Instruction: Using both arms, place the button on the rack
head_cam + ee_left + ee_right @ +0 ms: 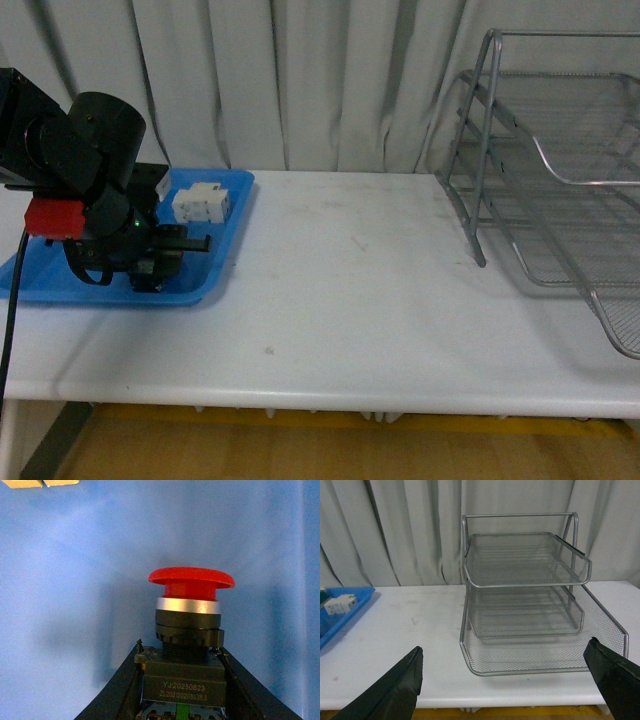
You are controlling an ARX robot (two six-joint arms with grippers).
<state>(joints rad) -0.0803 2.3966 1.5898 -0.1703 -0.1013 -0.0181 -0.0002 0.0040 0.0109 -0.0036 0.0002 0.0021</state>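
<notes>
The button (190, 605) has a red mushroom cap, a silver ring and a black body. My left gripper (181, 655) is shut on that body, one black finger (125, 680) on each side, well above the floor of the blue tray (75, 580). In the front view the left arm (95, 190) hangs over the blue tray (235, 215) at the left, and the button is hidden behind it. The silver three-tier wire-mesh rack (600, 183) stands at the right. My right gripper (505, 650) is open and empty, facing the rack (470, 665) from the table's front edge.
A white block (200, 203) lies at the back of the blue tray, and the right wrist view shows the white block (340, 603) too. White tabletop (350, 270) stretches between tray and rack. Grey curtains hang behind.
</notes>
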